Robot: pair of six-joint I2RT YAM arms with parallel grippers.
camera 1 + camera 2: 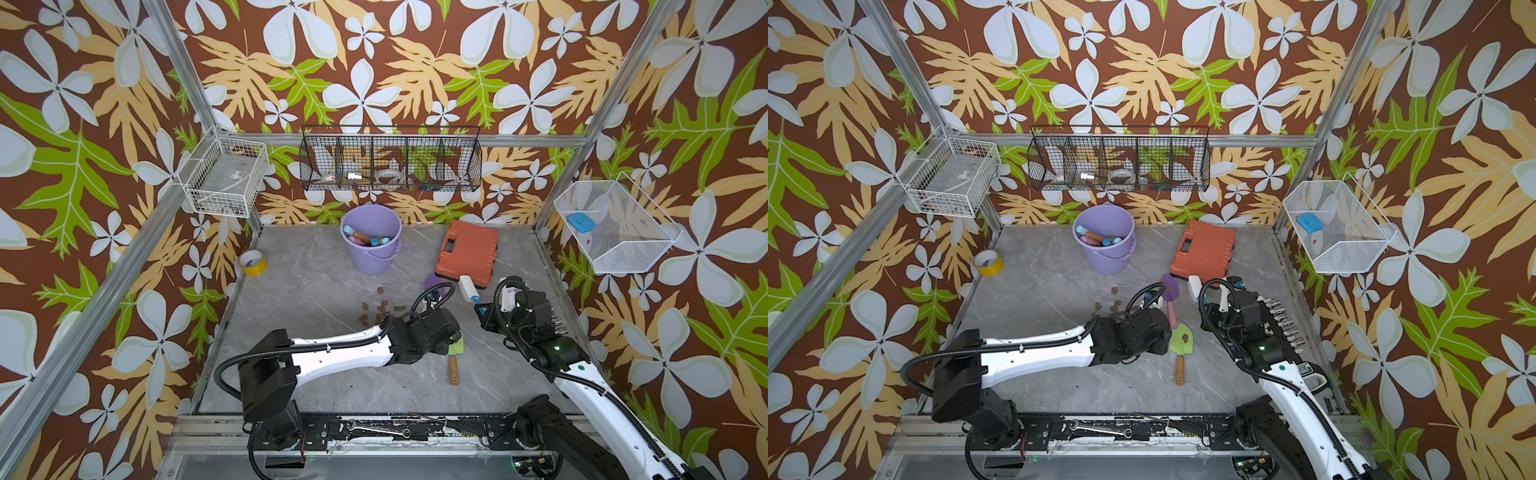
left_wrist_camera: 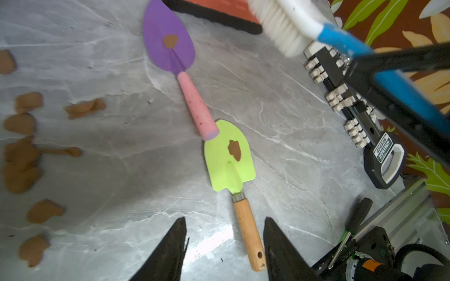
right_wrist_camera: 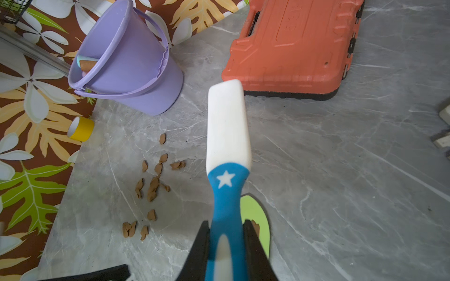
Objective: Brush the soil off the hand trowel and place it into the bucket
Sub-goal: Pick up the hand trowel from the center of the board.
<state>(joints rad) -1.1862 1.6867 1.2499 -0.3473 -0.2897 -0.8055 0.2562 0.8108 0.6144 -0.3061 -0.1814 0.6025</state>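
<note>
A lime-green hand trowel [image 2: 224, 170] with a wooden handle lies flat on the marble table, one brown blob of soil [image 2: 235, 150] on its blade. My left gripper [image 2: 224, 219] hovers open over that handle, touching nothing. A purple trowel [image 2: 158, 29] with a pink handle lies beyond it, also carrying a soil blob. My right gripper [image 3: 226, 221] is shut on the blue handle of a white brush [image 3: 227, 126], held above the green blade [image 1: 1180, 340]. Several loose soil blobs [image 3: 153, 187] litter the table. The lavender bucket [image 1: 371, 241] stands at the back with tool handles inside.
An orange tool case [image 1: 467, 253] lies at the back right, just beyond the brush. A yellow tape roll [image 1: 252, 262] sits by the left wall. A socket rail [image 2: 353, 116] and a screwdriver [image 2: 350, 228] lie along the right edge. Wire baskets hang on the walls.
</note>
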